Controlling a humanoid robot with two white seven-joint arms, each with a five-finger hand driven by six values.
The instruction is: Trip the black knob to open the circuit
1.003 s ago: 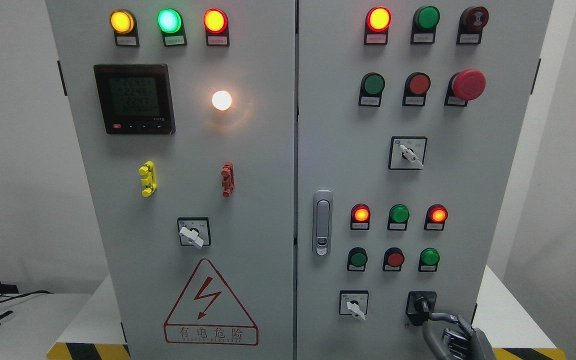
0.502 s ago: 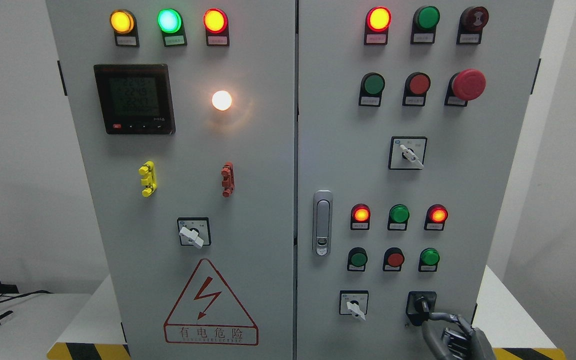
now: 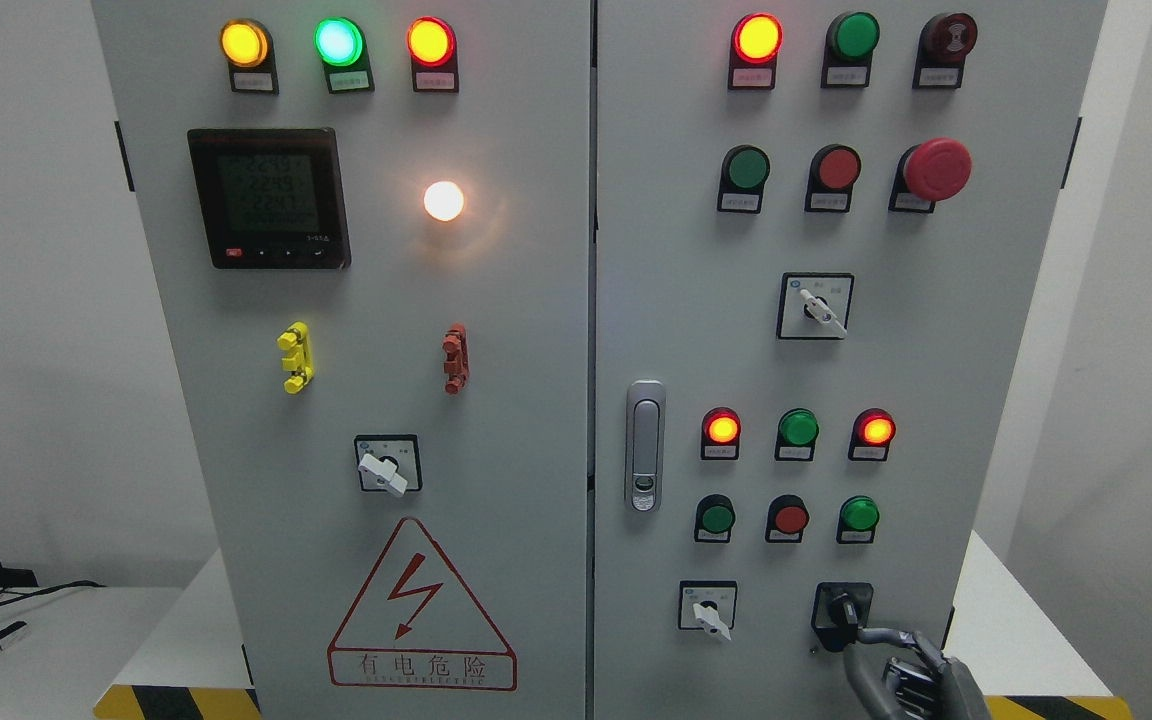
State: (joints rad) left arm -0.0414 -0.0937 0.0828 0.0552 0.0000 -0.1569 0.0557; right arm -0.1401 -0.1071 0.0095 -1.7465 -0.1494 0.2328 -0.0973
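The black knob (image 3: pixel 844 610) sits on its black square plate at the lower right of the cabinet's right door (image 3: pixel 986 350), its handle tilted up to the left. The right hand (image 3: pixel 904 672) comes in from the bottom edge right of the middle; one grey finger (image 3: pixel 886 635) lies stretched out to the left with its tip touching the knob, while the other fingers curl below it. Whether the hand actually pinches the knob cannot be told.

Just left of the knob is a white selector switch (image 3: pixel 708 611). Above them stand a green button (image 3: pixel 715 518), a red button (image 3: pixel 790 518) and a green lamp (image 3: pixel 859 514), then a lit red lamp (image 3: pixel 722 428) higher up. A silver door latch (image 3: pixel 645 445) is mounted at the door's left edge. The cabinet stands on a white bench (image 3: pixel 1016 630) with yellow-black striped tape (image 3: pixel 176 702) along its front.
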